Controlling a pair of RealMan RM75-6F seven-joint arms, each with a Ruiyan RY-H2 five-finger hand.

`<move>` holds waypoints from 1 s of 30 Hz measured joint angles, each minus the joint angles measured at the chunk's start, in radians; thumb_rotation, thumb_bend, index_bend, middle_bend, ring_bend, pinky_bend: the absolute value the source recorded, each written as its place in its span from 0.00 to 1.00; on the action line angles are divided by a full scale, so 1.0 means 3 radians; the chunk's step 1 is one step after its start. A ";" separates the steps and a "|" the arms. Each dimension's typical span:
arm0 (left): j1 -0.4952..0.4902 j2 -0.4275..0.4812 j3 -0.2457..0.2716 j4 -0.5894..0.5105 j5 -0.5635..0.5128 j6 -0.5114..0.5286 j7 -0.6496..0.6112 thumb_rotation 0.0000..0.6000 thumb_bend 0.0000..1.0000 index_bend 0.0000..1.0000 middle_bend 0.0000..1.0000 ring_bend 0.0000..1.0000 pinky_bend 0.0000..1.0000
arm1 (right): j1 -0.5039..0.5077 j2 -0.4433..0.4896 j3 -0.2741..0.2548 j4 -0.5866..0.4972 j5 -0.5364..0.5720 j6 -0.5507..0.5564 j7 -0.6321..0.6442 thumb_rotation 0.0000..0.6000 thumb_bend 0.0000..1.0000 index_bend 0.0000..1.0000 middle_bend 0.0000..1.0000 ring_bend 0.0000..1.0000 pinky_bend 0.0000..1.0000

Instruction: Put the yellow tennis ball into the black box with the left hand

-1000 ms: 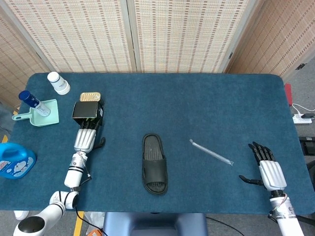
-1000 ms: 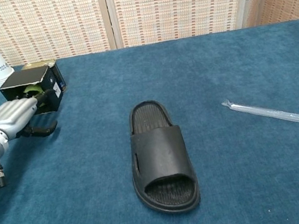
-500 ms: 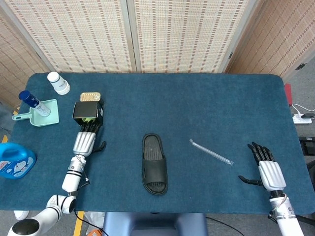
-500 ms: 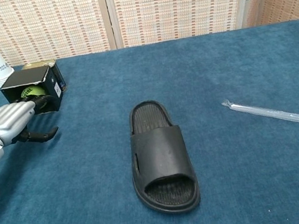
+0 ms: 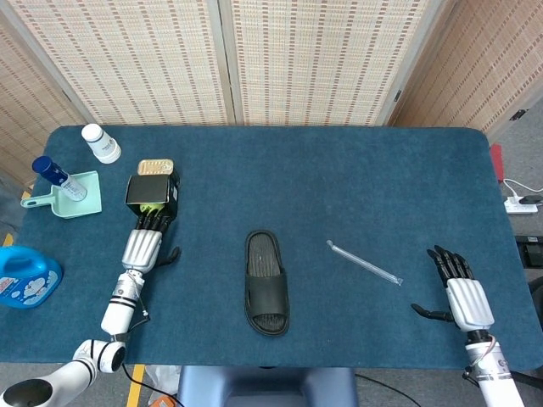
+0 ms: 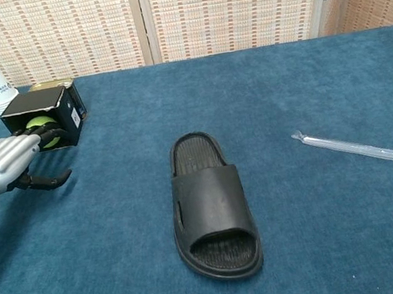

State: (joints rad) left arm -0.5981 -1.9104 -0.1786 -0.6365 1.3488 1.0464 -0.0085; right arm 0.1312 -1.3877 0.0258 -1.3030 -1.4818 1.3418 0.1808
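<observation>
The yellow tennis ball [image 6: 42, 123] lies inside the black box [image 6: 27, 106], which rests on its side at the table's left with its opening toward me. In the head view only a yellow-green sliver of the ball [image 5: 150, 206] shows at the mouth of the box [image 5: 146, 190]. My left hand [image 5: 142, 243] [image 6: 4, 158] lies just in front of the opening with its fingers stretched out and holds nothing. My right hand [image 5: 462, 294] is held open above the table at the near right, out of the chest view.
A black slipper [image 5: 266, 281] lies mid-table and a clear wrapped straw [image 5: 364, 262] to its right. At the left stand a stack of white paper cups, a flat tin [image 5: 155, 166] behind the box, a green dustpan [image 5: 76, 195] with a blue-capped bottle [image 5: 57, 175], and a blue detergent jug [image 5: 25, 277].
My left hand has drawn back out of the box toward me, leaving the tennis ball inside. The right hand has barely moved.
</observation>
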 measured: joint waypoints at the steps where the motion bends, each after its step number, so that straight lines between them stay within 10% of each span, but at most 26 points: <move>1: -0.0001 0.0001 0.0000 -0.0001 -0.0007 -0.0014 0.0005 0.43 0.34 0.16 0.00 0.00 0.00 | 0.0000 -0.0001 0.0000 0.0004 -0.0001 0.0000 -0.0002 1.00 0.00 0.00 0.00 0.00 0.00; 30: 0.0170 0.0160 0.0129 -0.0258 0.0021 0.0108 0.0027 0.42 0.34 0.19 0.00 0.00 0.00 | -0.0001 -0.0009 -0.0015 0.0008 -0.0039 0.0030 -0.0008 1.00 0.00 0.00 0.00 0.00 0.00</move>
State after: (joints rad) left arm -0.5471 -1.8625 -0.1400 -0.7138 1.3551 1.0786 -0.0004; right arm 0.1309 -1.3904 0.0213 -1.3007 -1.4935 1.3509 0.1783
